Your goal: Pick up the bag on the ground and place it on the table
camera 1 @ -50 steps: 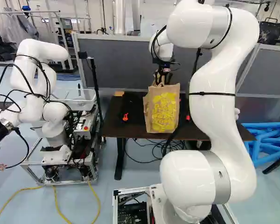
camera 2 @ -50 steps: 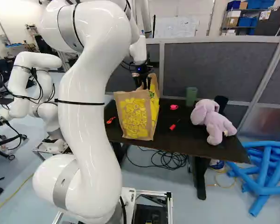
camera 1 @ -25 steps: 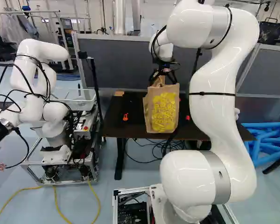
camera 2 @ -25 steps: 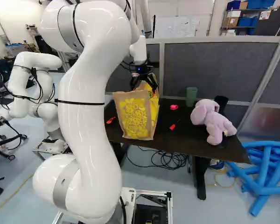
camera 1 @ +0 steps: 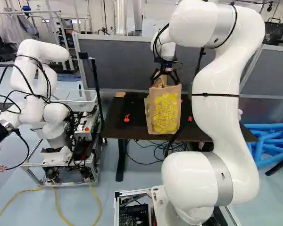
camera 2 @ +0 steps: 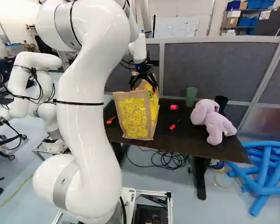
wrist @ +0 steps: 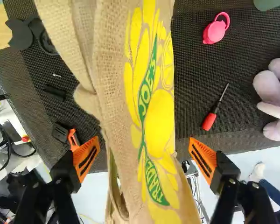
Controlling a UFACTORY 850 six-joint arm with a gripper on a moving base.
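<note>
Wrist view, pincer [camera 2: 143, 86] with fingers parted, tan bag [wrist: 149, 112] between them unclamped, bag standing on dark table [camera 2: 191, 145], red-handled screwdriver [wrist: 210, 117] near bag, purple plush toy [camera 2: 213, 122] farther along tabletop, another robot [camera 1: 35, 99] at left of left base view, grey partition [camera 2: 219, 70] beyond table.

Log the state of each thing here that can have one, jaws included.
Jaws: open, one on each side of the bag's upper part.
Bag: standing on the table, not gripped.
Screwdriver: lying on the table, shaft bare.
Green cup: upright.
Plush toy: resting on the table.
Black cable: loosely coiled.
</note>
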